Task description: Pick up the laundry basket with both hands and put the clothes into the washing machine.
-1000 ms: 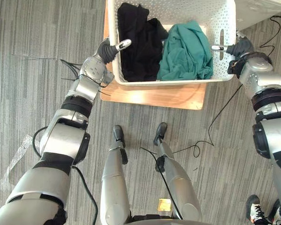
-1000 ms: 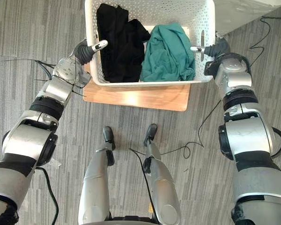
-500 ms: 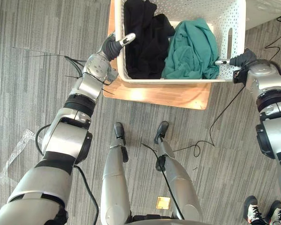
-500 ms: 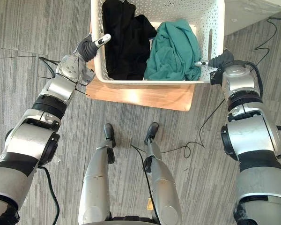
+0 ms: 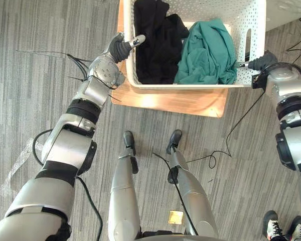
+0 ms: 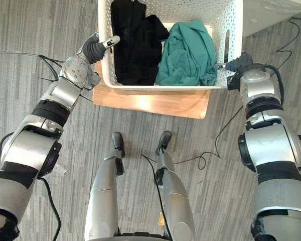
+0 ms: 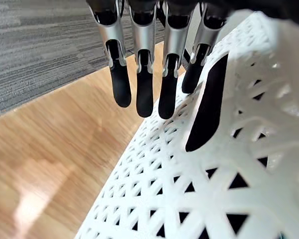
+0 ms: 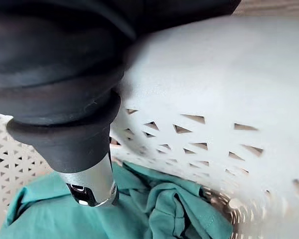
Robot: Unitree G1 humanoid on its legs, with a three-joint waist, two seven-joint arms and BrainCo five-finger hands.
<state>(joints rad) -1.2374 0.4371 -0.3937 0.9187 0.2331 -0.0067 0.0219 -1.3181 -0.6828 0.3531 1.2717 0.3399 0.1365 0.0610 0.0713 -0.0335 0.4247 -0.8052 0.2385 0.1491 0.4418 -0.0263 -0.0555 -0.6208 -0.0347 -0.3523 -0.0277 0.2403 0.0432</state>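
A white perforated laundry basket (image 5: 200,86) stands on a low wooden platform (image 5: 175,103). It holds black clothes (image 5: 158,40) on the left and a teal garment (image 5: 205,50) on the right. My left hand (image 5: 119,49) is at the basket's left wall with its thumb over the rim. Its fingers (image 7: 139,74) hang straight outside the wall, beside the handle slot (image 7: 207,104). My right hand (image 5: 261,61) is pressed to the right wall near the other slot. Its thumb (image 8: 89,184) reaches over the rim above the teal garment (image 8: 139,219).
Grey striped carpet surrounds the platform. The corner of a pale appliance (image 5: 291,7) shows at the top right. A person's shoes (image 5: 273,231) stand at the bottom right. A strip of clear tape (image 5: 17,165) lies on the floor at the left.
The whole picture has shifted, so the camera moved. Both hands stay at the basket's sides; the right hand now sits lower along the right wall, nearer the front corner.
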